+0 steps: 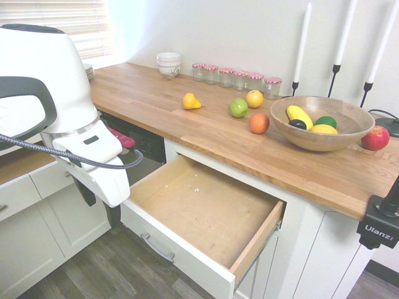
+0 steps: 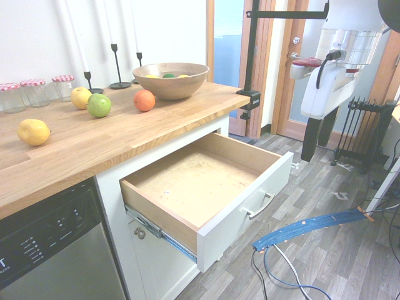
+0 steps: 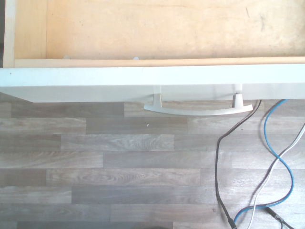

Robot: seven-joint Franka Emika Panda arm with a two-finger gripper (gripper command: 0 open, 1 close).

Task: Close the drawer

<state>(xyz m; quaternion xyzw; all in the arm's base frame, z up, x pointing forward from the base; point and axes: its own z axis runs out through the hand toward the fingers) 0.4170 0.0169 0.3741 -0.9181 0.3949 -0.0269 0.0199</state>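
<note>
End effector [image 2: 319, 139]: one, jaws wide apart, gripping nothing, in front of the drawer and clear of its front. Drawer [image 1: 206, 208]: one, well extended from beneath the desk [image 1: 143, 106], empty; silver handle [image 2: 260, 206] untouched. Done: the approach, in judgement, nearly so. Outstanding: contact with the front panel [image 2: 244, 219] and the entire inward push, until flush with the cabinet [image 1: 293, 243].

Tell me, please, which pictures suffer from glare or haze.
First exterior view: bright glare by the window blinds; second exterior view: the wall looks washed out; wrist view: the drawer front's top edge is nearly blown out.
</note>
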